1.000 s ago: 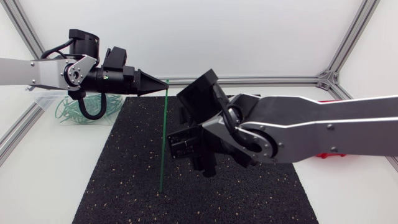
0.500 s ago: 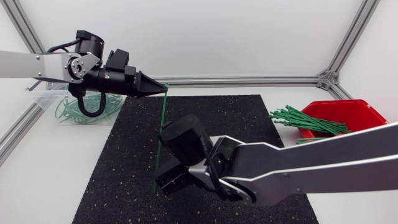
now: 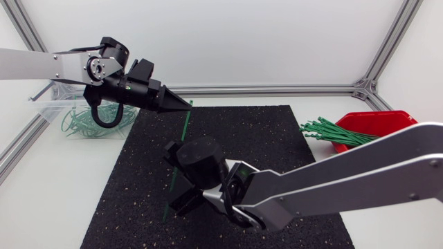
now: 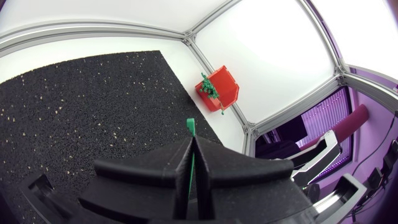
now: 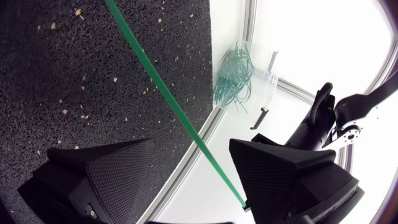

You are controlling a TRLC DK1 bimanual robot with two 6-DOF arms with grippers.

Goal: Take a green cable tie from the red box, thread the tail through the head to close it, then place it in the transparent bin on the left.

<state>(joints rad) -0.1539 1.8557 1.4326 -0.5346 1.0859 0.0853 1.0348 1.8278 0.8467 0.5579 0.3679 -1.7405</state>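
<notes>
Cable tie [image 3: 185,128]: upper end pinched in the left gripper [image 3: 181,104], a short green stub poking out ahead of the fingertips. The strap hangs down, slightly tilted, towards the black mat [image 3: 138,180] and passes through the right gripper [image 5: 191,149].
Left gripper jaws: pressed together on the tie.
Right gripper jaws: wide apart, one finger either side of the strap.
Red box [image 3: 377,124]: right of the mat, with a bundle of green ties [image 3: 332,135] over its rim.
Transparent bin [image 3: 52,111]: left of the mat, holding a loose heap of ties [image 3: 90,126].
</notes>
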